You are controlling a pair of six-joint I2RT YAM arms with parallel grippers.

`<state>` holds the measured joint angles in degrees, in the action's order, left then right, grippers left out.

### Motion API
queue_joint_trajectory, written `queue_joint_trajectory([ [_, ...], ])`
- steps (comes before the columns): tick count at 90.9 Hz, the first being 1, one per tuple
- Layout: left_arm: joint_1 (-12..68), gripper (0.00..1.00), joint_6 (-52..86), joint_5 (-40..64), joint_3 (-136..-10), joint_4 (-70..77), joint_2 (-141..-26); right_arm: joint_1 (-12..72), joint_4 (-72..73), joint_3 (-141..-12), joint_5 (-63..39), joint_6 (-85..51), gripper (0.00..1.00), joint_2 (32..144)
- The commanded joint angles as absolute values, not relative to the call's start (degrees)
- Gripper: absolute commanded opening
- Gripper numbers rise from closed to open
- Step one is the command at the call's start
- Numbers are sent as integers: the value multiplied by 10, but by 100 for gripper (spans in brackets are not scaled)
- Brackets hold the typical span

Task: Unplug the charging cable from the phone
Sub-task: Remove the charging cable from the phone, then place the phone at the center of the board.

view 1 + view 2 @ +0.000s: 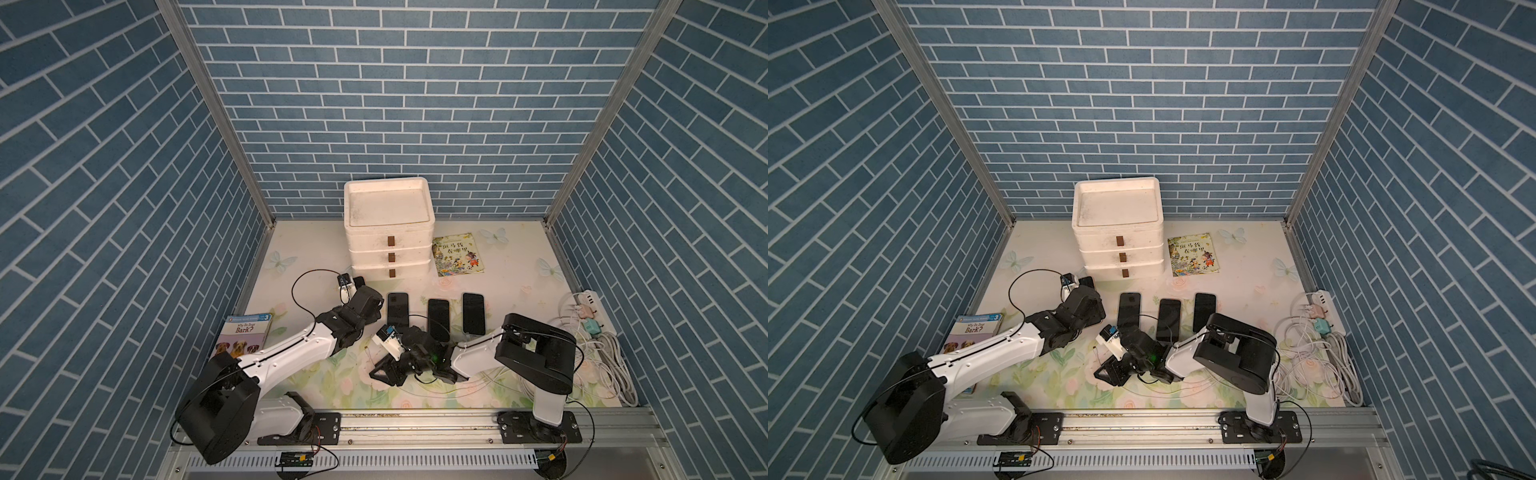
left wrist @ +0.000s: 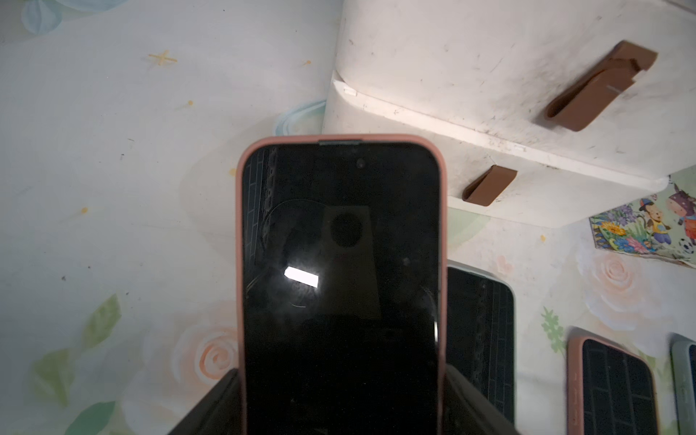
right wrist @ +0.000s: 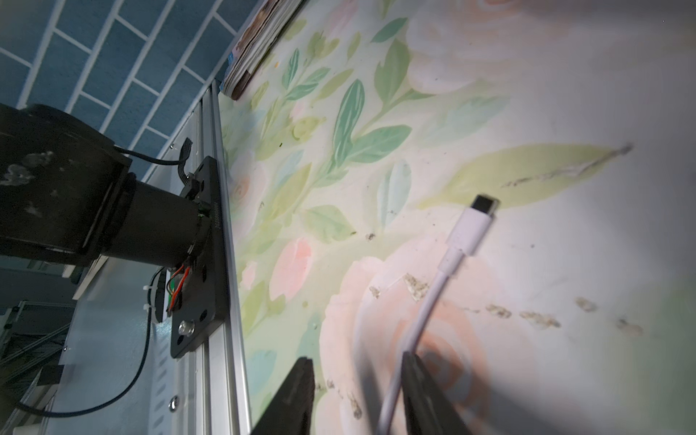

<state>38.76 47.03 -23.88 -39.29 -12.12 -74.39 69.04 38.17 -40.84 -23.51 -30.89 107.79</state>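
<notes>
Left end effector [image 2: 341, 399]: clamped across the long edges of the phone [image 2: 341, 263] (pink case, dark screen facing the wrist camera). The phone sits just off the near-left corner of the white drawer unit [image 2: 489, 75], top end pointing at it. Its lower end and port are out of frame in the left wrist view. In both top views the wrist covers nearly all of it. Can't tell whether any part rests on the tabletop [image 2: 113, 188]. Spare phones [image 1: 438, 320] lie flat in a row in front of the drawer unit.

Right end effector [image 3: 357, 391]: jaws spread, low over the tabletop, further out from the drawer unit than the phone row. The charging cable [image 3: 429, 301] runs between the jaws, hard against one finger [image 3: 422, 395]; can't tell if it touches. The plug [image 3: 470, 226] is bare, out past the fingertips, well apart from the held phone. The cable's other end is cut off at the frame edge, and in the top views it's too thin to trace.
</notes>
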Motion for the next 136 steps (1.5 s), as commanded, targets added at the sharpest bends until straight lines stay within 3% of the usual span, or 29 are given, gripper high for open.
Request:
queue_joint_trajectory([
  [1,384,0,446,-235,-411,-113,-762,696,340,-407,-239,-286,44,1070],
  [15,384,0,421,-226,-425,-141,-814,689,324,-388,-180,-283,50,1001],
  [22,384,0,411,-223,-429,-157,-840,674,326,-362,-154,-287,70,954],
  [27,385,0,407,-225,-431,-165,-851,654,329,-341,-137,-296,74,917],
  [63,384,0,369,-187,-430,-154,-888,501,201,-269,0,-323,78,666],
  [106,384,0,375,-177,-431,-150,-916,437,158,-259,-8,-341,79,617],
  [119,384,21,382,-174,-428,-154,-910,427,154,-258,-12,-342,80,609],
  [128,385,55,386,-174,-426,-154,-902,424,151,-258,-15,-341,82,605],
  [130,385,66,387,-174,-425,-154,-901,424,151,-258,-15,-342,82,604],
  [133,385,92,388,-176,-425,-154,-897,423,149,-258,-15,-342,85,603],
  [136,384,99,390,-180,-425,-156,-893,422,148,-258,-16,-342,86,601],
])
